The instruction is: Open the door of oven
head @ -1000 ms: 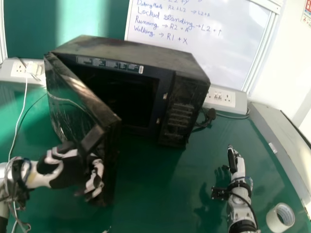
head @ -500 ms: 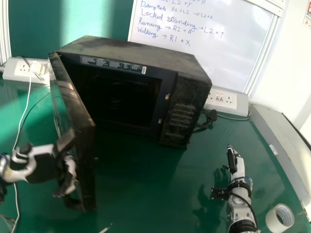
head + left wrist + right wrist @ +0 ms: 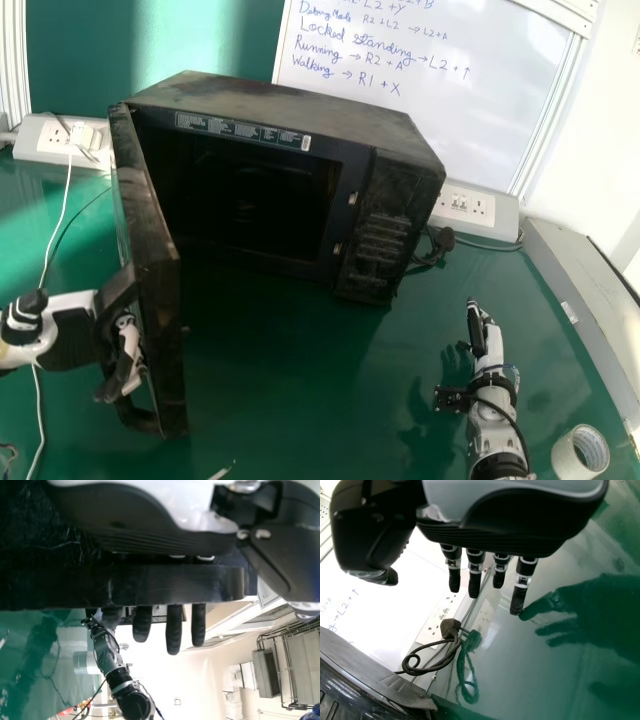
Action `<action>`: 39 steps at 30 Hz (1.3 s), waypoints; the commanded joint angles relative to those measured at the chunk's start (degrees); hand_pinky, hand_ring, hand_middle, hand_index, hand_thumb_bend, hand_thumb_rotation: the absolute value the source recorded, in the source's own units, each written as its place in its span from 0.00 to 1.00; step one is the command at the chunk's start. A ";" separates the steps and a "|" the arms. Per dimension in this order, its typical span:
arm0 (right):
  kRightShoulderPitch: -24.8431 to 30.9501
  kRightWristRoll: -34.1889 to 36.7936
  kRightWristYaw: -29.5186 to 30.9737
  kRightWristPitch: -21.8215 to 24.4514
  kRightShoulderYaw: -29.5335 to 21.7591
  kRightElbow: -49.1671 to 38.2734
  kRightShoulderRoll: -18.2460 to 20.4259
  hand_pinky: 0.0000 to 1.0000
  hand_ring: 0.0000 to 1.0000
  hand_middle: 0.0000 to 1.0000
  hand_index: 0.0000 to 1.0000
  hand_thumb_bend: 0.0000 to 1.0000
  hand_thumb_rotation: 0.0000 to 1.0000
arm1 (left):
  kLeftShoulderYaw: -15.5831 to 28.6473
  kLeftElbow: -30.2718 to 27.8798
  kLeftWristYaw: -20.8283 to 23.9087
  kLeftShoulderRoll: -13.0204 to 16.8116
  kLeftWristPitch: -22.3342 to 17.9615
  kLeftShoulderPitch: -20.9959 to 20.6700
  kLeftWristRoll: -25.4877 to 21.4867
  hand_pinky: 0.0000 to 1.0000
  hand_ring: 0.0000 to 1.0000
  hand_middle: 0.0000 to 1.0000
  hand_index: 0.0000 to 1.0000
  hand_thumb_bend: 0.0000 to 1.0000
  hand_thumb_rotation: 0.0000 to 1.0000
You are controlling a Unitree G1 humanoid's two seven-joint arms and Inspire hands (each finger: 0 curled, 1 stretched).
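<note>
1. Workpiece: the oven is sitting on the green table, with its cavity facing me. Its door is standing well out from the body on the left-side hinge.
2. Left hand: I am grasping the door handle at the door's free edge. The fingers are hooking round it, with the handle lying between palm and fingertips. I am gripping here, presumably, because the edge farthest from the hinge is giving me the best leverage.
3. Left arm: I am keeping it on the outer side of the door, apparently so that the swing is having room and the opening is remaining unobstructed.
4. Right hand: I am holding it apart from the oven, above the table's right portion. Its fingers are extending loosely, released and grasping nothing. I am probably reserving it, since one hand is sufficing for the door.
5. Surroundings: the tape roll is lying beside the right forearm, away from the door's path.
6. Status: I am judging the task as nearing completion.
7. Caution: if I am pulling further, the oven may be sliding or turning. On release, I am planning to straighten the fingers fully before backing off, lest they are snagging and dragging the door.
</note>
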 commanded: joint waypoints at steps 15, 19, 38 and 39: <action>1.25 0.20 -0.02 0.48 -0.63 1.12 -0.92 0.76 0.88 0.95 0.95 0.66 0.99 | 21.19 12.93 25.43 11.28 2.75 -11.15 -11.88 0.00 0.00 0.45 0.49 0.51 0.00; 1.15 0.34 0.26 0.77 -0.78 1.19 -1.00 0.81 0.92 0.96 0.97 0.70 1.00 | 21.47 16.53 25.33 12.07 1.06 -11.56 -12.04 0.00 0.00 0.45 0.49 0.51 0.00; 1.36 0.13 0.40 0.39 -0.92 1.32 -1.41 0.75 0.86 0.93 0.95 0.67 1.00 | 22.54 28.01 32.31 18.33 -7.38 -12.90 -9.35 0.00 0.00 0.46 0.48 0.51 0.00; 1.33 0.19 0.34 0.47 -1.09 1.32 -1.37 0.75 0.86 0.94 0.95 0.67 0.99 | 22.63 28.52 32.36 18.78 -7.02 -13.02 -9.99 0.00 0.00 0.46 0.48 0.51 0.00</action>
